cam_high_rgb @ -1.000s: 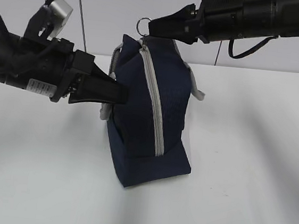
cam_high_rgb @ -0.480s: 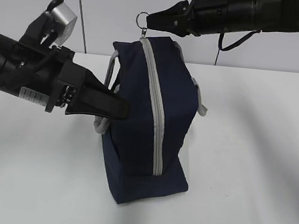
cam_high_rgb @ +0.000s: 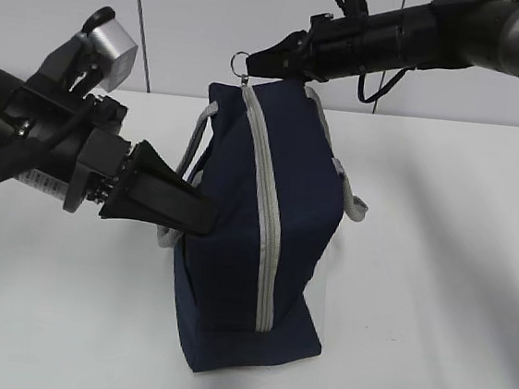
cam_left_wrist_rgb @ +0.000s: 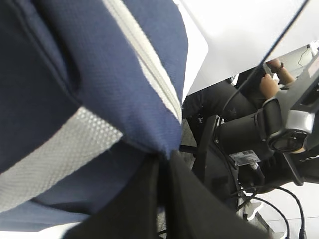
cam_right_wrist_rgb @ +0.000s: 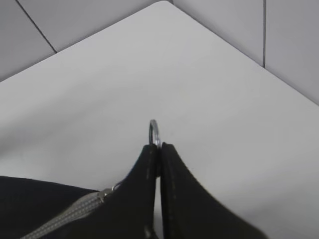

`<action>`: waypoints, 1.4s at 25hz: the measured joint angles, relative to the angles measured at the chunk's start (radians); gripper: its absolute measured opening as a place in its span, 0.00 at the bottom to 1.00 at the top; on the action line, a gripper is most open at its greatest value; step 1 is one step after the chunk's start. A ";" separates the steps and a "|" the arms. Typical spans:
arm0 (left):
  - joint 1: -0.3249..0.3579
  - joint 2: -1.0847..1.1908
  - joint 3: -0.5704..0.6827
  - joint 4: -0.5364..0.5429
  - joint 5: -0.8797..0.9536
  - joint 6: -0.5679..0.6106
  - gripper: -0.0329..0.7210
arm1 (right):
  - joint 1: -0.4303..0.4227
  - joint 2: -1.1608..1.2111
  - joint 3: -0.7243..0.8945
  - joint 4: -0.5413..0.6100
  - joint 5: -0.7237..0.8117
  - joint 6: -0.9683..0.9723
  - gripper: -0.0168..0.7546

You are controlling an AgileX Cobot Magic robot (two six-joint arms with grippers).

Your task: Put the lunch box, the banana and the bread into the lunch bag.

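Note:
The navy lunch bag [cam_high_rgb: 266, 223] stands on end on the white table, its grey zipper [cam_high_rgb: 263, 204] closed along the side facing the camera. My left gripper [cam_high_rgb: 203, 218] is shut on a fold of the bag's fabric [cam_left_wrist_rgb: 149, 124] at its left side, beside a grey handle [cam_high_rgb: 188, 164]. My right gripper [cam_high_rgb: 253, 64] is shut on the metal ring pull [cam_high_rgb: 241, 62] at the bag's top; the ring [cam_right_wrist_rgb: 154, 132] sticks out past the fingertips. The lunch box, banana and bread are out of view.
The white table [cam_high_rgb: 437, 269] spreads around the bag. A pale panelled wall [cam_high_rgb: 194, 20] stands behind. The second grey handle [cam_high_rgb: 352, 200] hangs on the bag's right side.
The bag has shifted slightly left and forward and stands more upright. My left gripper moved lower and nearer. My right arm moved lower, still holding the ring.

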 joint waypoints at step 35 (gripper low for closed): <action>0.101 0.254 -0.414 0.078 -0.348 -0.631 0.72 | -0.019 0.014 -0.121 -0.130 0.155 -0.029 0.00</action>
